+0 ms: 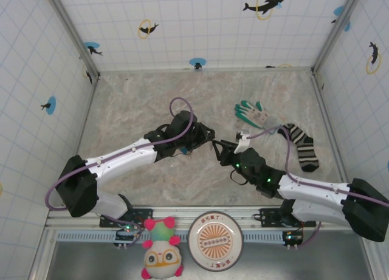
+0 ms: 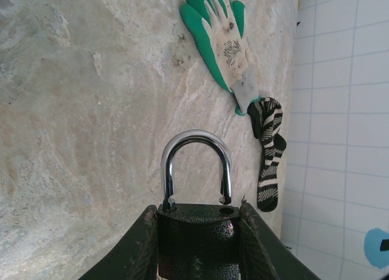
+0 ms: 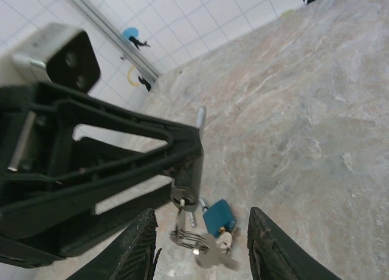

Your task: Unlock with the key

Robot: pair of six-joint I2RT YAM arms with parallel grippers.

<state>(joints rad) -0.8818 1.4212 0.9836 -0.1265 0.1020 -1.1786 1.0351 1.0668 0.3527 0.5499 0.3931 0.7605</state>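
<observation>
Left wrist: left pincer clamped on the dark padlock; right pincer part-open, holding nothing.

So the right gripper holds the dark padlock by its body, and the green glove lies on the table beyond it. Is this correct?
Not quite. It is the left gripper that holds the dark padlock by its body, as the left wrist view shows. The green glove does lie on the table beyond it.
</observation>
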